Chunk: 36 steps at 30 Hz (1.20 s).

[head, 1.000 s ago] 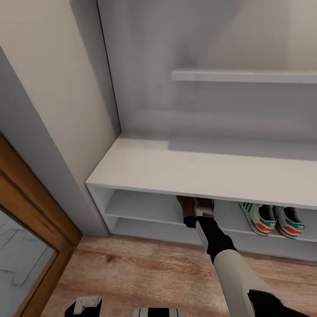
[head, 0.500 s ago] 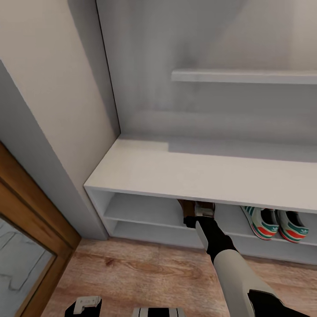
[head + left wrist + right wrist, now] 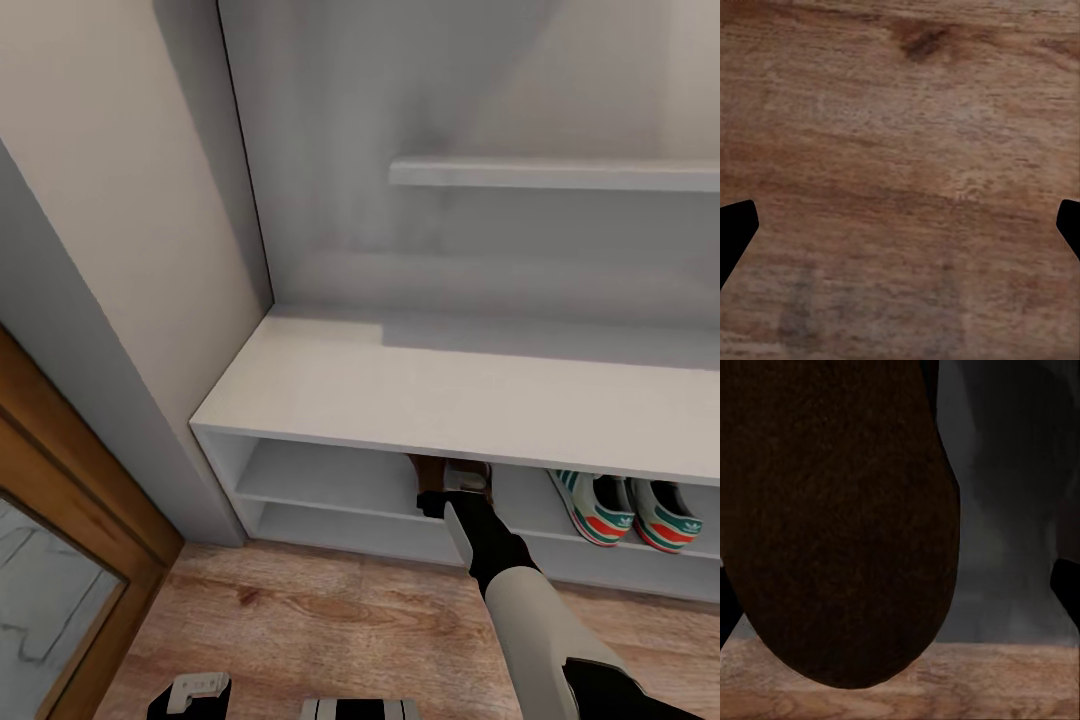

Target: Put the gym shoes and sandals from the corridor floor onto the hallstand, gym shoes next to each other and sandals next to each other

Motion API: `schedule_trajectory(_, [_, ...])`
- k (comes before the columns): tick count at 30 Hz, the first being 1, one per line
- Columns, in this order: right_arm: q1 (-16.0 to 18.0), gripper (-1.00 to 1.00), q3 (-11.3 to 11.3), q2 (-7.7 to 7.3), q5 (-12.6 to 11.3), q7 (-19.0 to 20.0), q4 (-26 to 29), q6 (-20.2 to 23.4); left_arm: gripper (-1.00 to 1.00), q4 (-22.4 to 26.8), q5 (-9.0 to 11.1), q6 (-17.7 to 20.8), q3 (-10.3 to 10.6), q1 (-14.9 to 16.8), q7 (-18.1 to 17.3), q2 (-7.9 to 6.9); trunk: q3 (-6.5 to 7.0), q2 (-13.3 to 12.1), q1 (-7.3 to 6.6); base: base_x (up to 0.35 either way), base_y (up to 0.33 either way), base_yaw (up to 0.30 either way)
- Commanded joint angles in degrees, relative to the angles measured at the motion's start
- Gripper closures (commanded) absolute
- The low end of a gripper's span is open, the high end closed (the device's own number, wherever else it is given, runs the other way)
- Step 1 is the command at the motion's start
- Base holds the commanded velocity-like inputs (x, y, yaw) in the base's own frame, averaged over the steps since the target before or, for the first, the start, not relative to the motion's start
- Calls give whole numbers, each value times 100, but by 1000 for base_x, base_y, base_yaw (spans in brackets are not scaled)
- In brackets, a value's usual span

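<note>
Since the earlier frame, right gripper (image 3: 452,490) has held nearly still under hallstand (image 3: 420,400), at the sandal (image 3: 832,510); jaw closure cannot be told. Left gripper (image 3: 900,225) hangs wide open, empty.

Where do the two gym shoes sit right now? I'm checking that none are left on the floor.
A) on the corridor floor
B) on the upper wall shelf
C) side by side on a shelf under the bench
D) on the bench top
C: the gym shoes stand side by side on an open shelf beneath the top of the hallstand, right of the right gripper.
</note>
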State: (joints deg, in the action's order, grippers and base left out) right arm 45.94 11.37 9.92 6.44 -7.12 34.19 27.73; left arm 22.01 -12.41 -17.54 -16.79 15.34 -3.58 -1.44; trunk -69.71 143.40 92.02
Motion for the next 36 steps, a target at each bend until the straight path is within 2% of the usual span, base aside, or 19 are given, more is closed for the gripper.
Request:
schedule_trajectory(1, [2,-100,32,8,59,17,9,34,-100,-3,-42,-22,-48,5,-38,4,-4,2,-1,0,0,0])
schedule_trajectory(17, [2,-100,32,8,59,18,9,34,-100,-3,-42,-22,-43,4,-38,4,-4,2,-1,0,0,0])
schedule_trajectory(36, [2,-100,32,8,59,21,7,34,-100,-3,-42,-22,-44,4,-38,4,-4,2,-1,-304,0,0])
